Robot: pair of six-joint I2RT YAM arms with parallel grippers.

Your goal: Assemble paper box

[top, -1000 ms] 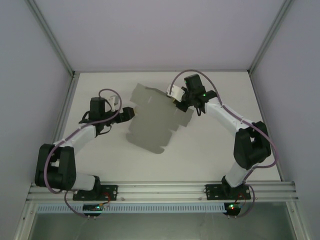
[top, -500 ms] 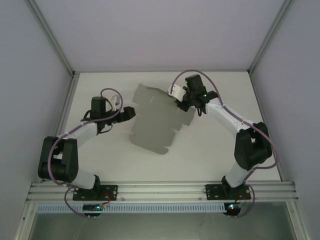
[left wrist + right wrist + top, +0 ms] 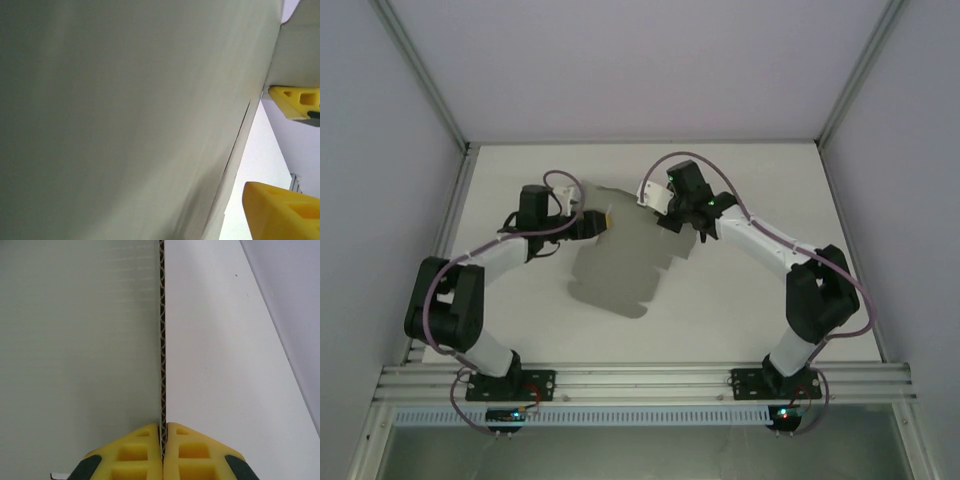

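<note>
A white table [image 3: 750, 300] sits inside a booth of pale lilac walls [image 3: 620, 60], with a metal rail [image 3: 640, 378] along the near edge. The box [image 3: 620, 262] is an unfolded grey sheet with flaps, in the middle of the table. It is partly raised.

The left arm rises from the rail near-left of the box, elbow out to the left, its forearm reaching in to the box's far left edge. The left gripper [image 3: 601, 220] is there, released. In the left wrist view its yellow fingers [image 3: 292, 102] stand apart just beside the grey board's edge, with table showing between them.

The right arm rises near-right of the box, elbow out to the right, its forearm slanting back to the box's far right corner. The right gripper [image 3: 163, 429] is clenched on the box, with the corrugated edge pinched between its yellow pads.
</note>
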